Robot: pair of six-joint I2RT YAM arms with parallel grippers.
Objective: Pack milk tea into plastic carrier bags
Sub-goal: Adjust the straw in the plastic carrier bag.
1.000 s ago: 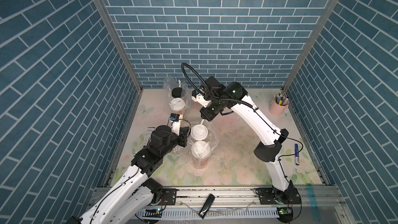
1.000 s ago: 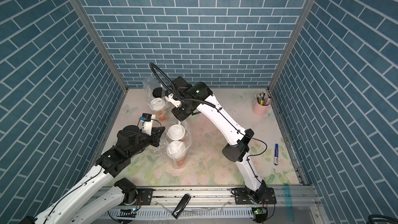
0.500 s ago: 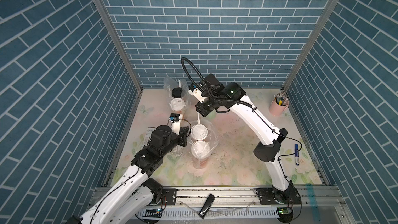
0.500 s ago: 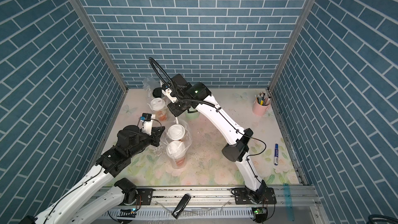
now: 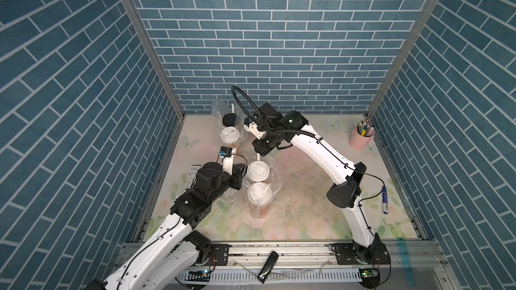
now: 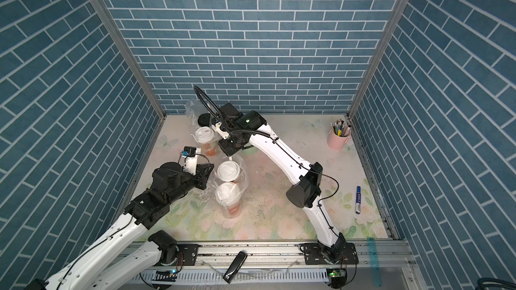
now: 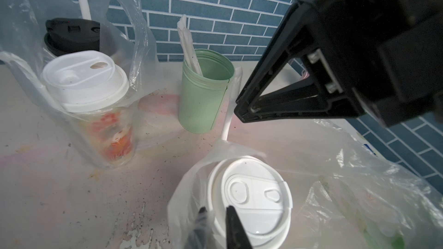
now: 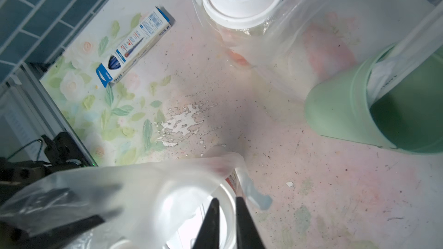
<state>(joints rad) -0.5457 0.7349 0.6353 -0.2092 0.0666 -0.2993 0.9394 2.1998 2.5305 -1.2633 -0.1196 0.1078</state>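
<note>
Two milk tea cups, one with a black lid (image 5: 229, 119) and one with a white lid (image 5: 229, 134), stand in a clear carrier bag (image 5: 217, 110) at the back left. Two white-lidded cups (image 5: 258, 169) (image 5: 258, 195) stand mid-table in a second bag (image 5: 275, 182). My left gripper (image 7: 217, 209) is at the farther of these two cups' rim, open a little, with bag film draped over one finger (image 7: 202, 211). My right gripper (image 8: 226, 201) hovers above the same cup (image 8: 223, 211), open narrowly, nothing between its fingers. A wrapped straw (image 7: 230, 106) sticks up from that bag beside its tip.
A mint-green cylinder (image 7: 203, 97) holding a wrapped straw stands behind the mid-table cups, under my right arm. A pen box (image 8: 134, 46) lies by the left wall. A pink pen cup (image 5: 360, 138) and a blue marker (image 5: 384, 203) sit along the right side.
My left gripper's jaws have parted from shut at the bag's edge. My right gripper has shifted a little sideways and come down slightly over the cup. The cups have not moved.
</note>
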